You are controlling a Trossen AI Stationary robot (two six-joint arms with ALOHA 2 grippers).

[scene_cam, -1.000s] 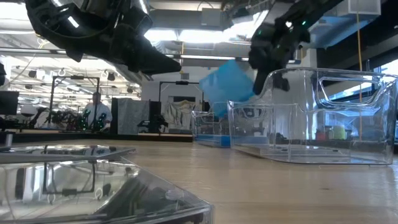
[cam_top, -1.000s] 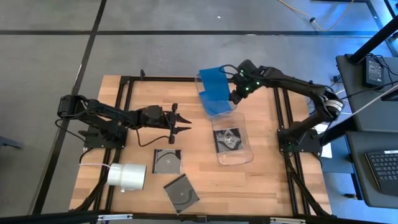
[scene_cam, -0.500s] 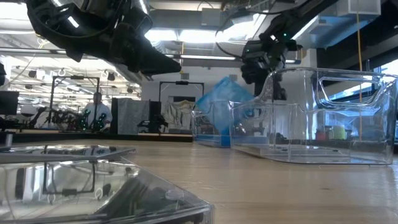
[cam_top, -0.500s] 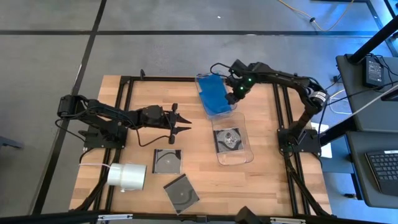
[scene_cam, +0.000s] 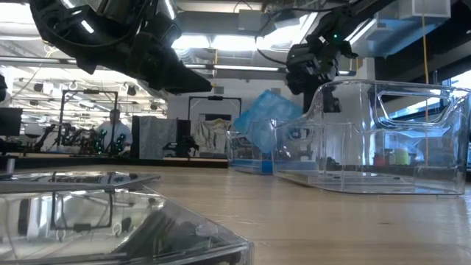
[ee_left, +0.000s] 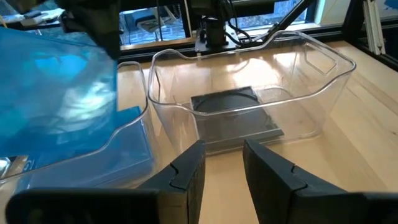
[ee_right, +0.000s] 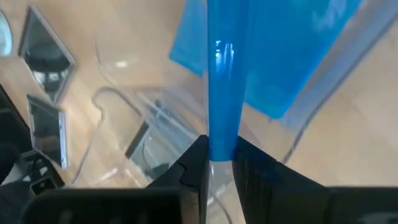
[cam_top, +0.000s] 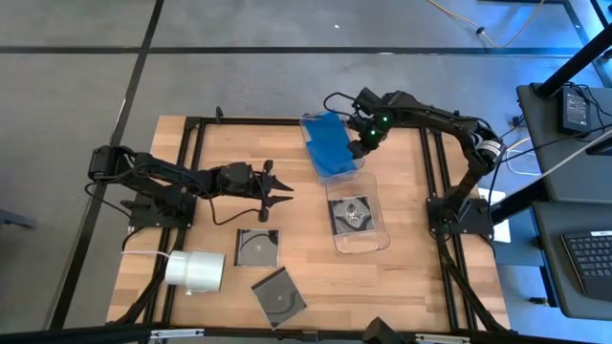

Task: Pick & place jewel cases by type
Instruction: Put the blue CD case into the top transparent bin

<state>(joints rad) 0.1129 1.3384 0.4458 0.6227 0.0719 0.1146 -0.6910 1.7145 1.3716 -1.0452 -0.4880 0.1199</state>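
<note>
Blue jewel case [ee_right: 224, 87] is pinched at its edge between the fingers of the right gripper [cam_top: 360, 141], standing tilted over the far clear bin [cam_top: 337, 172] where other blue cases lie. Just beside this gripper, the near bin [cam_top: 375, 229] holds a dark case [cam_top: 351, 213]. Left gripper [cam_top: 284, 188] hangs well apart, fingers a little spread, empty.
</note>
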